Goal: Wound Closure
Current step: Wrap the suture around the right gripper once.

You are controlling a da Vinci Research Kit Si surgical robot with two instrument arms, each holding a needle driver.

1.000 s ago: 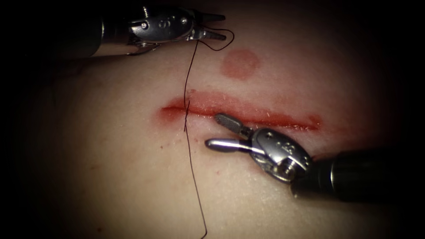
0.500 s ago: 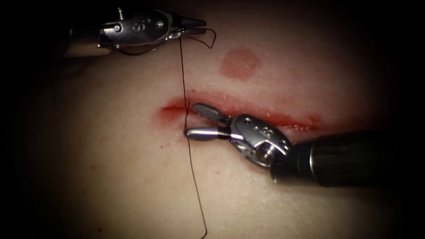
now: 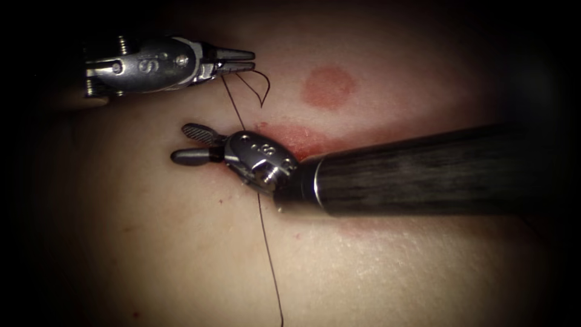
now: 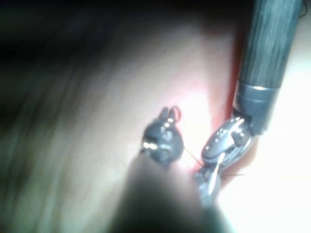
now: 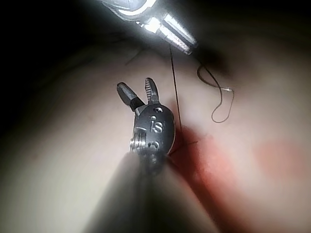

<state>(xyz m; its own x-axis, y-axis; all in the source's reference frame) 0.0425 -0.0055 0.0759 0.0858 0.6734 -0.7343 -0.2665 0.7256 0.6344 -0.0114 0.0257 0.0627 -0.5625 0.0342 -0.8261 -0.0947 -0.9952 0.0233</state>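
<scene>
The tissue (image 3: 181,242) carries a red cut (image 3: 299,138), mostly covered by my right tool's shaft (image 3: 423,169). At the upper left, my left tool (image 3: 249,59) is shut on the dark thread (image 3: 233,103). The thread drops to the cut's left end, passes under the right tool and trails down (image 3: 271,266) to the near edge. A short tail of thread (image 3: 263,91) curls off the left jaws. My right tool (image 3: 181,144) lies across the thread just left of the cut, open and holding nothing; it is also in the right wrist view (image 5: 138,90), beside the thread (image 5: 174,92).
A round red mark (image 3: 328,86) sits on the tissue beyond the cut. The left wrist view has the left tool's wrist (image 4: 163,138) close beside the right tool's wrist (image 4: 224,141).
My right tool has swept left along the cut and across the thread, jaws still open. The left tool has moved left and slightly down, keeping the thread.
</scene>
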